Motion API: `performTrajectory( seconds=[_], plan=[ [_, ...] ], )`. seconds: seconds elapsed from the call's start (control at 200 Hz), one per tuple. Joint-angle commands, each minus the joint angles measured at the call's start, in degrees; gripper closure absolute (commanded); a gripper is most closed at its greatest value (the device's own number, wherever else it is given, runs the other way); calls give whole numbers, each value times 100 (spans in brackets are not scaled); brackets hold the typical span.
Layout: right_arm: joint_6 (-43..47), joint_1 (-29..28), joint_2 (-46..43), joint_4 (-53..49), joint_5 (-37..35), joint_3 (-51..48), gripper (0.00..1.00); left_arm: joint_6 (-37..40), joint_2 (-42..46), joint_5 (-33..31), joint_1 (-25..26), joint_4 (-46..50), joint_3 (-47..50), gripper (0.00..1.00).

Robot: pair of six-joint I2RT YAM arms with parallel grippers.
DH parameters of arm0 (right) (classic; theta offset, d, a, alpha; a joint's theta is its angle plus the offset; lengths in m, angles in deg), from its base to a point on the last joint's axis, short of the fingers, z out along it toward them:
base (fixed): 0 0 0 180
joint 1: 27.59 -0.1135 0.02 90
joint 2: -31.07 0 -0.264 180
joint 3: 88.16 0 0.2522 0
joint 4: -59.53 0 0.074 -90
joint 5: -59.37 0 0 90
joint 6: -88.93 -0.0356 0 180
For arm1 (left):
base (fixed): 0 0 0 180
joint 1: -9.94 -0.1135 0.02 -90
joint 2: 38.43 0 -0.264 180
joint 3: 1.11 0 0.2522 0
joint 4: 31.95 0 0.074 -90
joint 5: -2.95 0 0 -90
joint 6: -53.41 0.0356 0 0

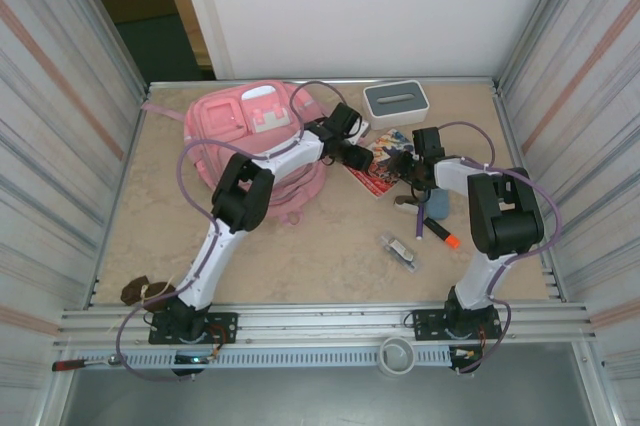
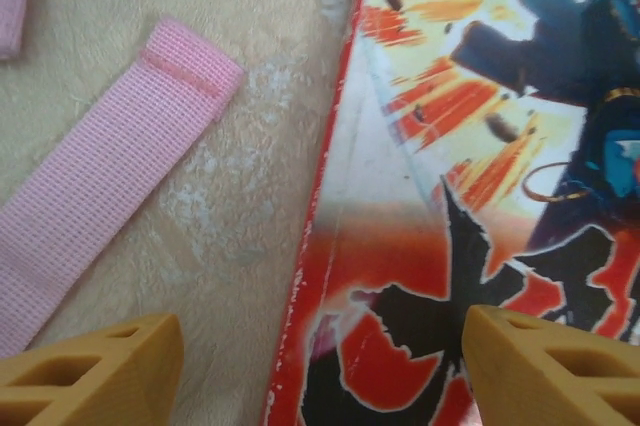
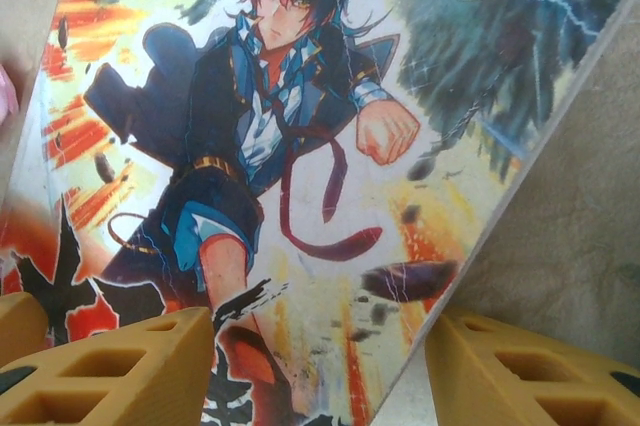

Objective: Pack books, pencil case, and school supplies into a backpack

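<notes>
Looks like the book step is in hand. The cartoon-cover paperback lies flat on the tabletop, just right of the pink backpack, and both arms are down over it.

The left pincer is spread, with 1 finger over bare tabletop and the other over the cover, so it straddles the book's red edge. The right pincer is spread too and straddles the opposite edge the same way. Neither is pinching anything that I can see.

My guess for the next move: 1 pincer needs to get a finger under an edge, because a thin paperback lying flat gives nothing to bite on. Then the book has to be carried left to the bag. A pink strap lies right beside the book and could get snagged.

Hard to make out:
- From above, the arms cover parts of the book's sides.
- I can't tell whether the backpack's main zip is open enough to take it.
- The orange-tipped marker and clear packet sit loose near the right arm, and the bits around them are too small to name.
</notes>
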Motion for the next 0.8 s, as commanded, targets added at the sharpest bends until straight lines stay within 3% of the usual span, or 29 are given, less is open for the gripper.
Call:
performTrajectory(
  seconds=[0.0,0.105,0.256,0.341,0.441,0.646,0.797],
  plan=[
    [-367,15,167,487,115,2,46,-85,-133,356,100,384,-48,32],
    [-654,22,124,862,150,-132,52,-208,38,883,143,183,320,40],
    [-930,7,-92,1320,67,-387,74,-447,530,1323,171,-317,1200,46],
    [-976,-15,-259,1442,-72,-532,90,-494,813,1294,176,-513,1608,46],
    [-964,-29,-446,1611,-43,-675,100,-406,1040,1056,170,-513,1799,43],
    [-943,-20,-999,1783,592,-851,100,-348,1548,971,38,-531,2056,34],
    [-799,-2,-1722,1981,1301,-1042,100,-312,2530,1105,-115,-929,2731,30]
  ],
)
